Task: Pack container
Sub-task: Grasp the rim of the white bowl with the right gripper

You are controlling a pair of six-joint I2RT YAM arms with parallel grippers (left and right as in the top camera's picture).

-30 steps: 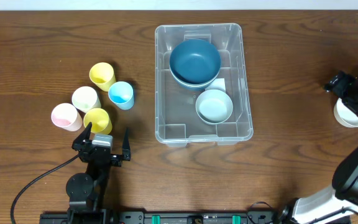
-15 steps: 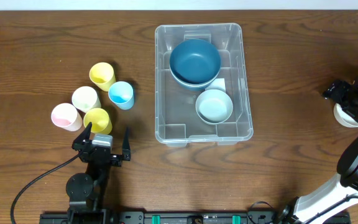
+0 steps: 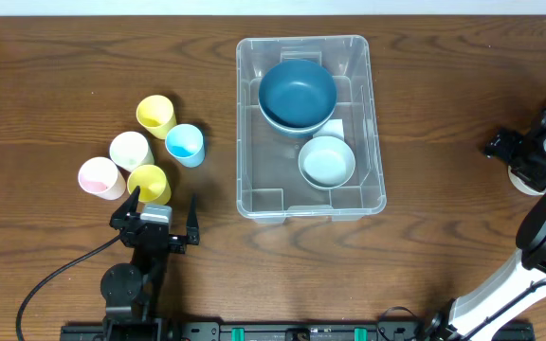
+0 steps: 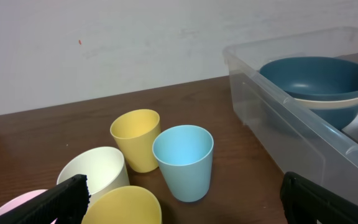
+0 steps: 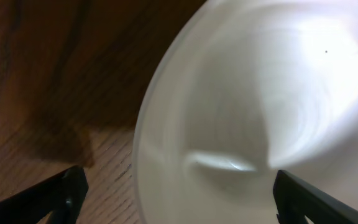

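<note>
Right wrist shows my right hand (image 5: 179,184) spread wide over the white bowl (image 5: 260,112) by the tabletop's right edge, the container (image 3: 250,161) midway between side edges; an off-centre pinch could tip the bowl.

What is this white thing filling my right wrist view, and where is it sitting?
Observer: A white bowl, on the table right of the container, outside it.
Operator: What's packed already?
Observer: A blue bowl nested in a pale bowl, plus a small bowl.
Operator: And the left arm?
Observer: The left gripper is open, empty, beside five cups left of the container.
</note>
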